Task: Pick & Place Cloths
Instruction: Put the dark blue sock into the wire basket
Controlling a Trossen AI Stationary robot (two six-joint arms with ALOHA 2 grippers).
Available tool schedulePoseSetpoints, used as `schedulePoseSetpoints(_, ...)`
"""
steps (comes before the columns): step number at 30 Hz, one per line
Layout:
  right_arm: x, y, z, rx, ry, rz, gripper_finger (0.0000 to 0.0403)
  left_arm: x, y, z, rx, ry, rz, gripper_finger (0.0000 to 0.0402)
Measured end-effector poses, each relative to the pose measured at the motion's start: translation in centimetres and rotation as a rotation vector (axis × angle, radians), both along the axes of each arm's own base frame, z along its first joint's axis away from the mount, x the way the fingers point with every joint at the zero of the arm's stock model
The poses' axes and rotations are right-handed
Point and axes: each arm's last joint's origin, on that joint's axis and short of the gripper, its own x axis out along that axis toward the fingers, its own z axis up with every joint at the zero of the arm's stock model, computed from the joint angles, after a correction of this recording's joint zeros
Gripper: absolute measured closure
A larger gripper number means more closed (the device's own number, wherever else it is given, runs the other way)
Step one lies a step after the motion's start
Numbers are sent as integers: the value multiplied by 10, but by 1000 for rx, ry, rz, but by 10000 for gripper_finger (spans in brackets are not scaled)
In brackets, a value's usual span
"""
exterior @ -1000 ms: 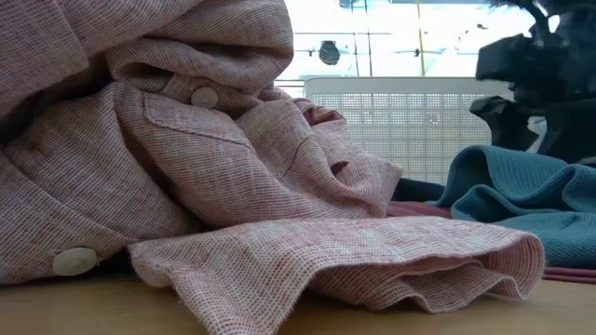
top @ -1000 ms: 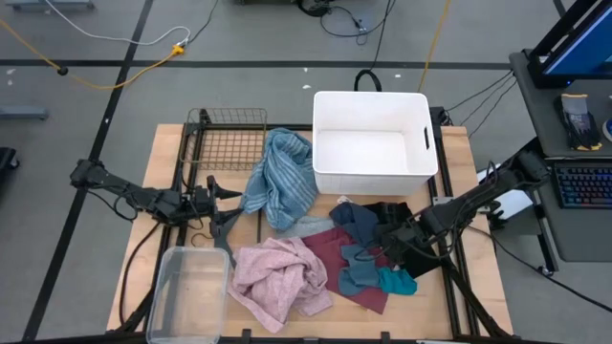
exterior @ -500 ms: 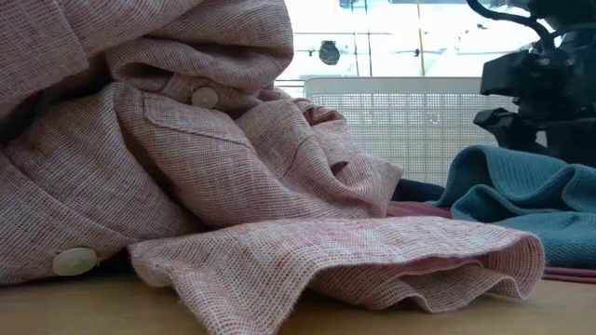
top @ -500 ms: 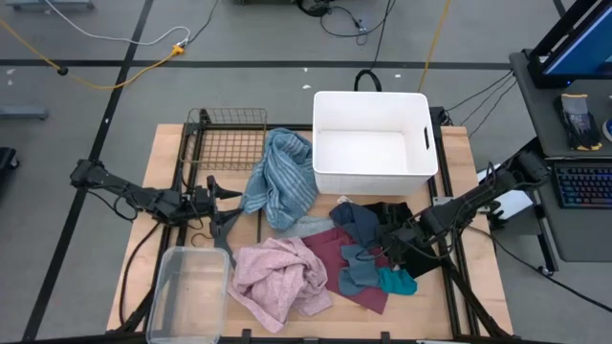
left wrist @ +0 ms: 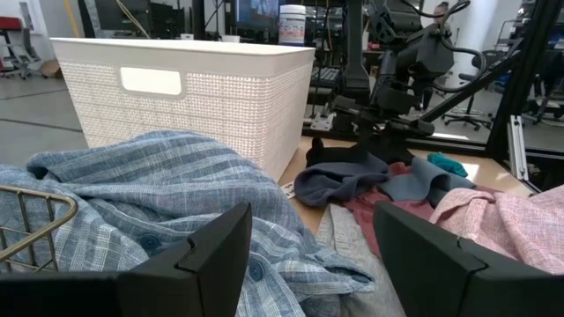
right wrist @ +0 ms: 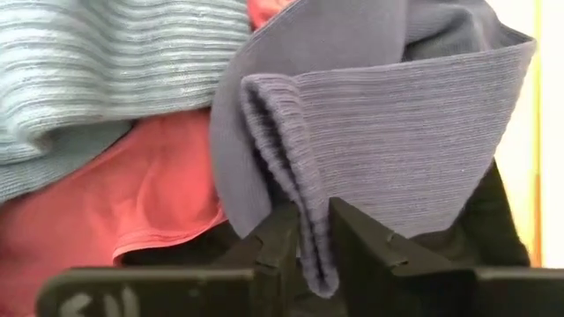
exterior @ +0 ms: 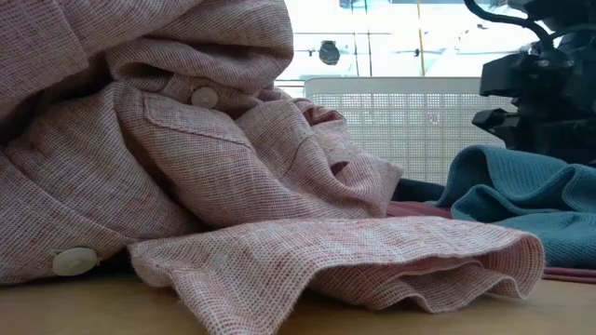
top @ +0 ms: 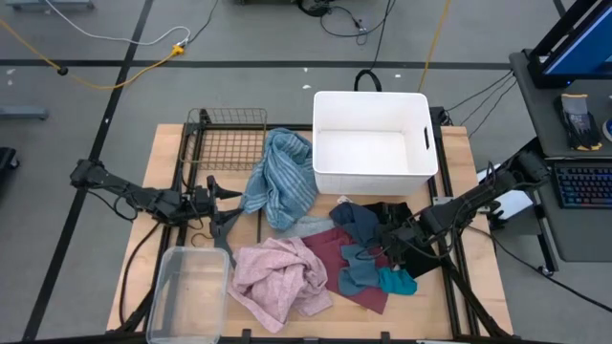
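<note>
The cloths lie in a heap on the wooden table: a blue-striped shirt (top: 284,177), a pink one (top: 277,277), a maroon cloth (top: 335,250), black shorts (top: 394,212), a teal piece (top: 396,283) and slate-blue ribbed pieces (top: 356,269). My right gripper (top: 385,248) slants down into the heap's right side and is shut on a slate-blue ribbed piece (right wrist: 379,106). My left gripper (left wrist: 313,255) stands open and level at the table's left, beside the striped shirt (left wrist: 159,194), touching nothing. My right gripper pinches a fold (right wrist: 310,238) of the slate-blue ribbed cloth between its two fingers, so more than one layer lies in the hold. The fingers come slanting down from the table's right side. The rest of the cloth lies slack on the maroon cloth (right wrist: 167,176).
A white perforated basket (top: 371,105) stands at the far right of the table, a wire rack (top: 228,143) at the far left, and a clear plastic bin (top: 188,291) at the near left. A dark cable (top: 226,229) lies by my left gripper.
My right gripper has shut on the slate-blue cloth while staying over the same spot of the heap. The cloths lie as before.
</note>
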Motion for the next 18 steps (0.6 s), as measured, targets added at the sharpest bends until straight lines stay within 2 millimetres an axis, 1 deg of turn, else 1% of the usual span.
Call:
schedulePoseSetpoints(5,0,1,0,25,13,10,390,0,0,0,0,0,0,158)
schedulePoseSetpoints(9,0,0,3,50,-5,-27,394,0,0,0,0,0,0,158)
schedulePoseSetpoints(11,1,0,8,80,-20,-44,394,0,0,0,0,0,0,158)
schedulePoseSetpoints(18,7,0,35,223,-94,-55,399,0,0,0,0,0,0,158)
